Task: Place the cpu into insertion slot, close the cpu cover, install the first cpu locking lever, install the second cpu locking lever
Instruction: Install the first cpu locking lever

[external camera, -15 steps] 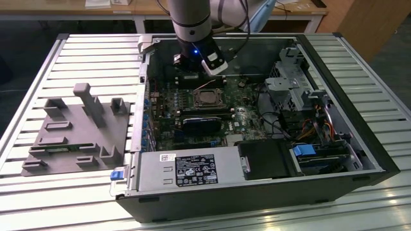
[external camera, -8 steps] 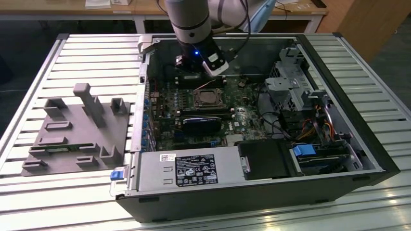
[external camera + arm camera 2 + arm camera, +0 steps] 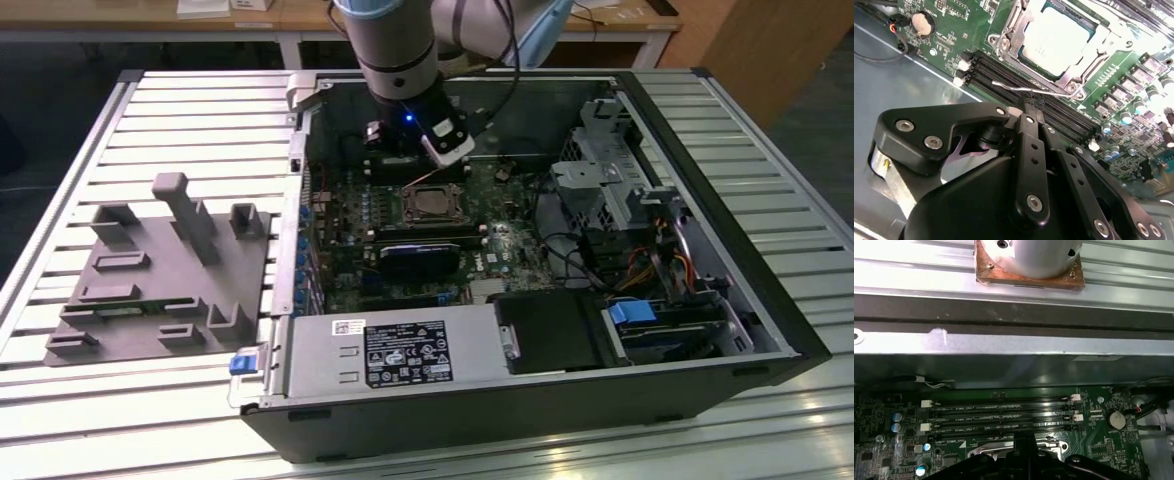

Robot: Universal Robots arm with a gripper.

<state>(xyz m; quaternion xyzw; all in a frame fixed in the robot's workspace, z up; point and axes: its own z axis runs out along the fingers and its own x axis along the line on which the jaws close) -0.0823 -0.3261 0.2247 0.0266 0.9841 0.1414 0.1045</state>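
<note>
Cpu: small flat sq chip, silver-grey top, lies flat inside insertion slot, centred.

Slot: sq socket, silvery metal rim, green motherboard around. In exterior view slot sits mid-board, cpu in it.

Cpu cover: thin silvery frame w/ big sq window, down over cpu edges, cpu top showing thru window.

Locking lever: thin silvery wire rod, runs along slot side nearest memory slots, over them. Latched or not: can't tell.

Slatted table carries an open computer case and grey fixture.
</note>
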